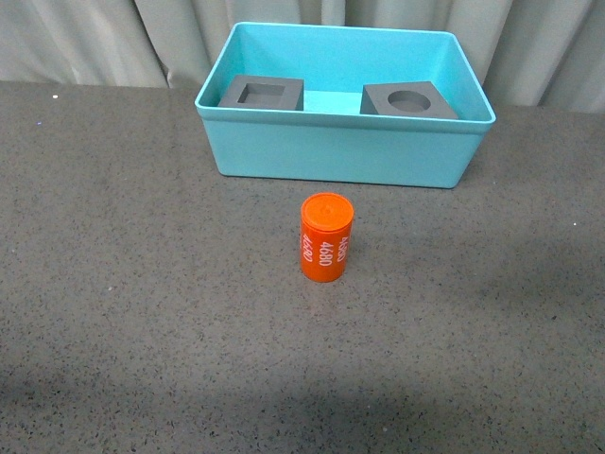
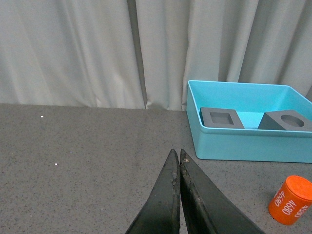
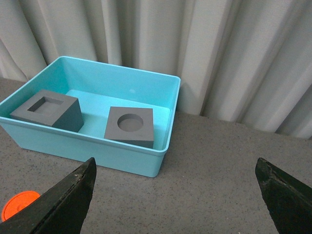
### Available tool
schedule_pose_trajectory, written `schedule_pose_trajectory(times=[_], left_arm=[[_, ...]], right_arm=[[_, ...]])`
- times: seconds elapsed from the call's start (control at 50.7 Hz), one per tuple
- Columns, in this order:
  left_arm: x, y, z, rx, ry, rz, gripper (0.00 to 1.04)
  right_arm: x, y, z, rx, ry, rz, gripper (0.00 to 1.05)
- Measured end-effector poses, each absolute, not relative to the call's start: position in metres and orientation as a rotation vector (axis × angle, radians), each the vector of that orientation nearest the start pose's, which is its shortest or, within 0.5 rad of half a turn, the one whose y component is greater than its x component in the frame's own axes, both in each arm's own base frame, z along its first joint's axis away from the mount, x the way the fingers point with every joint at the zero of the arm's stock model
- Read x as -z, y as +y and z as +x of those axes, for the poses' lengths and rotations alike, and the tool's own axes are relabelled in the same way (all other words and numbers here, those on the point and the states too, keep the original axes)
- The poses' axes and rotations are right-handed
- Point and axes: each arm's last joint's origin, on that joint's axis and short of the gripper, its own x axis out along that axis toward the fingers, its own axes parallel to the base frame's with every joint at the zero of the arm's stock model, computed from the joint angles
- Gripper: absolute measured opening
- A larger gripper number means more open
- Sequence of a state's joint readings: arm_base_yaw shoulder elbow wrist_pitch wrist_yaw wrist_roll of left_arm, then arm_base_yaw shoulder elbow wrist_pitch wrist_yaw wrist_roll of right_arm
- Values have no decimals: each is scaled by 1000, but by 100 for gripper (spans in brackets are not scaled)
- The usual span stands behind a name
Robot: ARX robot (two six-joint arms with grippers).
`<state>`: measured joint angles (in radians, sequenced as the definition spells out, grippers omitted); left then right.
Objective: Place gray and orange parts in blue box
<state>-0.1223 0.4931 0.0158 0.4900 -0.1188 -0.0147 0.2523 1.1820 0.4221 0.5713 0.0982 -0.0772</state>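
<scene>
The blue box (image 1: 340,156) stands at the back of the grey table. Inside it lie the gray cube with a square recess (image 1: 262,93) on the left and the gray cube with a round recess (image 1: 408,100) on the right. The orange cylinder printed "4680" (image 1: 326,236) stands upright on the table in front of the box. Neither arm shows in the front view. My left gripper (image 2: 176,153) is shut and empty, above the table left of the box (image 2: 243,144) and cylinder (image 2: 291,200). My right gripper (image 3: 175,168) is open and empty, beside the box (image 3: 122,156); the cylinder's top (image 3: 19,204) shows near one finger.
A pale curtain (image 1: 95,38) hangs close behind the table's far edge. Grey tabletop (image 1: 142,312) spreads on both sides of the cylinder and in front of it.
</scene>
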Motion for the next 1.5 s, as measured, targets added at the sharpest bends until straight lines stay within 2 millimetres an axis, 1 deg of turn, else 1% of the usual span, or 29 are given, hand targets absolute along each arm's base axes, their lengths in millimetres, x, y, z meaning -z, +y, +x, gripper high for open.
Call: schedule_pose_trajectory(times=[0.059, 0.158, 0.769, 0.848, 0.927, 1.085, 1.124, 1.183, 1.262, 1.42, 1.499], left_arm=[[-171, -7, 125, 33, -13, -12, 4], [-172, 0, 122, -8, -18, -8, 4], [-172, 0, 107, 2, -20, -8, 4], [-168, 0, 101, 3, 14, -7, 4], [-169, 0, 97, 3, -11, -7, 4], [-169, 0, 97, 2, -14, -7, 4], [-169, 0, 97, 2, -14, -8, 9], [-169, 0, 97, 2, -14, -8, 24], [-169, 0, 97, 2, -14, -7, 36], [-169, 0, 97, 2, -14, -8, 72], [-169, 0, 97, 2, -14, -8, 90]], right_arm=[[-204, 55, 227, -160, 180, -110, 95], [-204, 56, 227, -161, 180, -110, 95], [-204, 56, 227, -160, 180, -110, 95], [-204, 56, 227, -160, 180, -110, 95], [-204, 56, 227, -160, 180, -110, 95], [-205, 56, 227, -160, 179, -110, 95], [-204, 56, 227, -160, 180, -110, 95], [-205, 56, 227, -160, 179, -110, 95], [-205, 56, 227, -160, 179, -110, 95], [-204, 56, 227, -160, 180, -110, 95], [-202, 58, 228, -173, 222, -205, 95]])
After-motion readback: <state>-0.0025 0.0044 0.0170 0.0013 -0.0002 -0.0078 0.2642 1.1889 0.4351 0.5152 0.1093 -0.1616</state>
